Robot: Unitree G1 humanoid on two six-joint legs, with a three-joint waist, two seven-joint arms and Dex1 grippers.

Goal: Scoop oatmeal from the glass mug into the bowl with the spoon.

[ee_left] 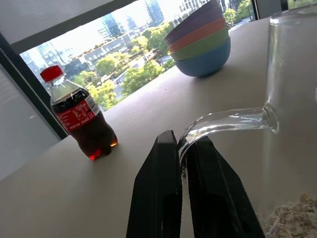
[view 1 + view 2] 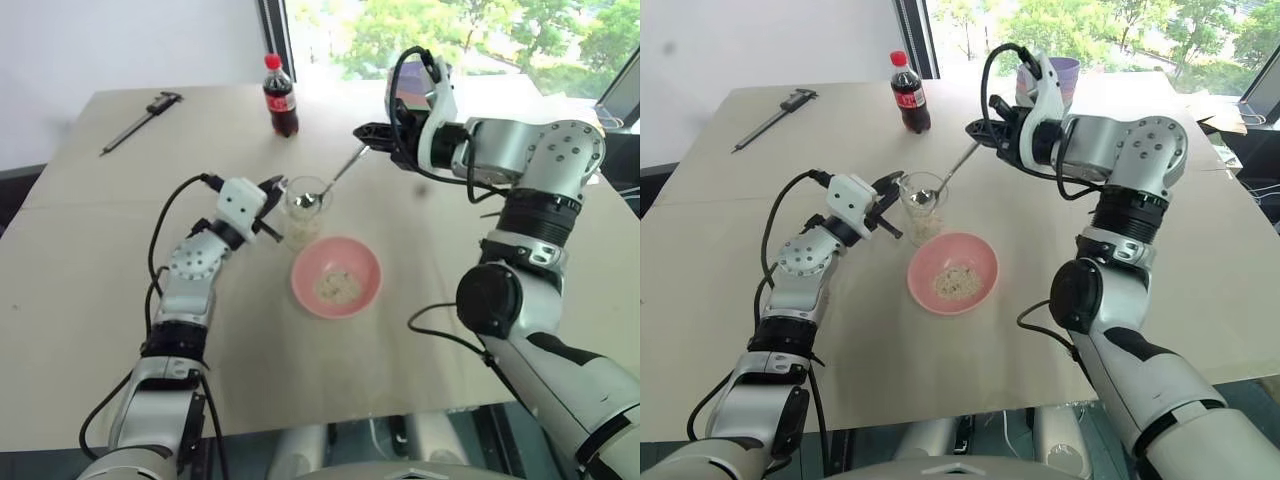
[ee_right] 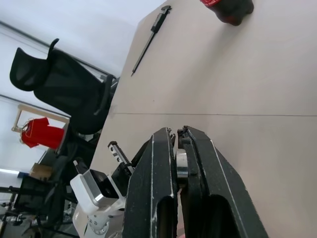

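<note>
The glass mug (image 2: 300, 215) stands at mid-table with a little oatmeal (image 1: 292, 218) at its bottom. My left gripper (image 1: 179, 144) is shut on the mug's curved handle (image 1: 223, 121). Just in front of the mug sits the pink bowl (image 2: 301, 272), holding a small heap of oatmeal (image 2: 338, 287). My right gripper (image 2: 362, 132) hovers above and behind the mug, shut on the end of the spoon (image 2: 337, 176). The spoon slants down from it, and its oval bowl (image 2: 307, 200) sits at the mug's mouth. I cannot tell whether the spoon carries oatmeal.
A cola bottle (image 2: 280, 97) with a red cap stands behind the mug. A black-and-grey caliper (image 2: 140, 120) lies at the far left. A stack of coloured bowls (image 1: 200, 42) sits at the far edge by the window, behind my right arm.
</note>
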